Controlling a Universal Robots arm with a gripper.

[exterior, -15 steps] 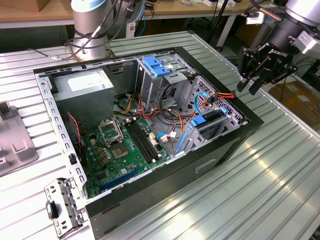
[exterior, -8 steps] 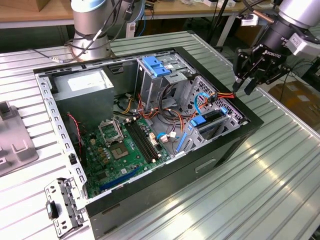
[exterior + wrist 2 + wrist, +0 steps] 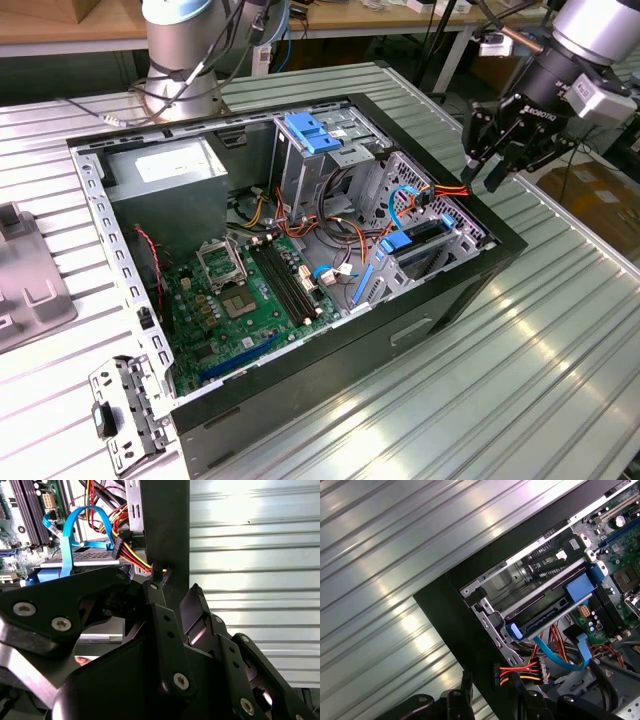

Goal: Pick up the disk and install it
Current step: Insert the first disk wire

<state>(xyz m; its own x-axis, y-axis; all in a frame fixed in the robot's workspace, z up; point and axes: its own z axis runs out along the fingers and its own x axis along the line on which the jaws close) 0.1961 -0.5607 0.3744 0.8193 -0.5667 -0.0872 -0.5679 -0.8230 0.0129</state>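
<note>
The disk point(image 3: 420, 238) lies flat in the lower drive bay at the end of the open computer case toward the exterior view's right, blue side rails at its ends. In the first wrist view the disk point(image 3: 545, 616) sits in that bay behind a silver rail. A blue cable loops up from the disk point(image 3: 85, 557) in the second wrist view. My black gripper point(image 3: 484, 175) hovers above the case's black rim beside that bay, a little off the disk. In both wrist views the gripper point(image 3: 175, 590) point(image 3: 490, 682) is open, with the rim seen between its fingers and nothing held.
A bundle of red, yellow and black wires point(image 3: 450, 190) ends just below the gripper. A grey power-supply box point(image 3: 165, 165), a blue latch point(image 3: 310, 130) on the metal cage and the green motherboard point(image 3: 250, 290) fill the case. A loose metal bracket point(image 3: 125, 410) lies on the ribbed table point(image 3: 560, 330).
</note>
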